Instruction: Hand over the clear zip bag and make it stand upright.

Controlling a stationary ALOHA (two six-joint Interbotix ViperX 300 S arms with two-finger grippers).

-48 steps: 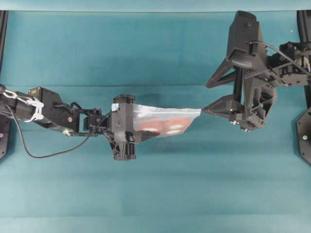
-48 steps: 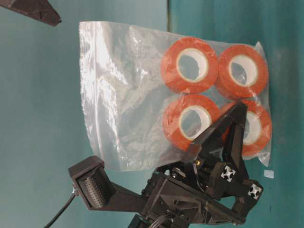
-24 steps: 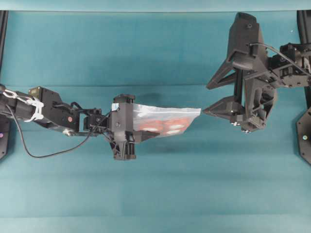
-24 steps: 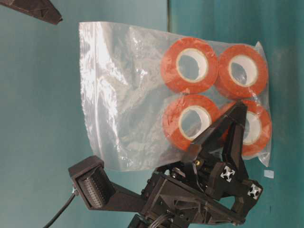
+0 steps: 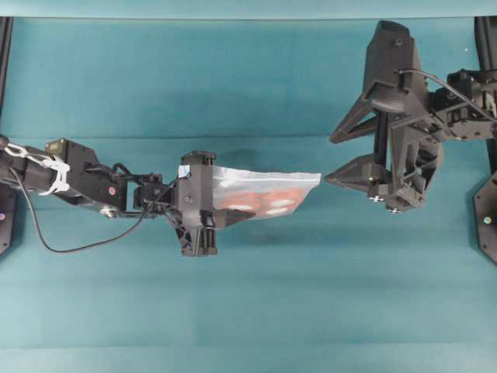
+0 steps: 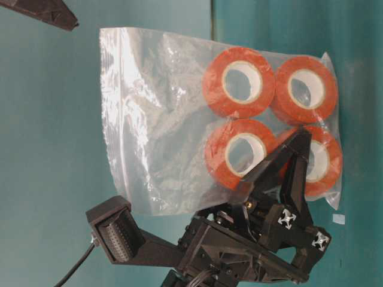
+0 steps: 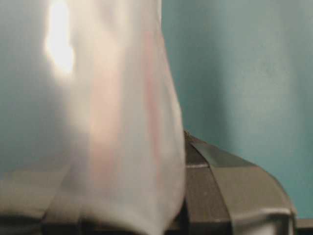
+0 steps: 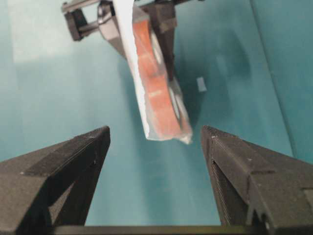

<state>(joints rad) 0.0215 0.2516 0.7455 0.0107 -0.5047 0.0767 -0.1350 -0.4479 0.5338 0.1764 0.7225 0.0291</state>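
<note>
Clear zip bag held aloft by the closed left gripper; nothing was changed.
Right gripper's fingers remained spread, bag edge just ahead; handover was pending.

Up close from the left wrist, your bag is a pale blur. The left hand covers part of the bag's lowest tape roll.

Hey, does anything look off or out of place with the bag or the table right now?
Mostly fine. The clear zip bag of orange-red tape rolls hangs intact in the left gripper. One oddity: a small pale scrap lies loose on the teal table.
</note>
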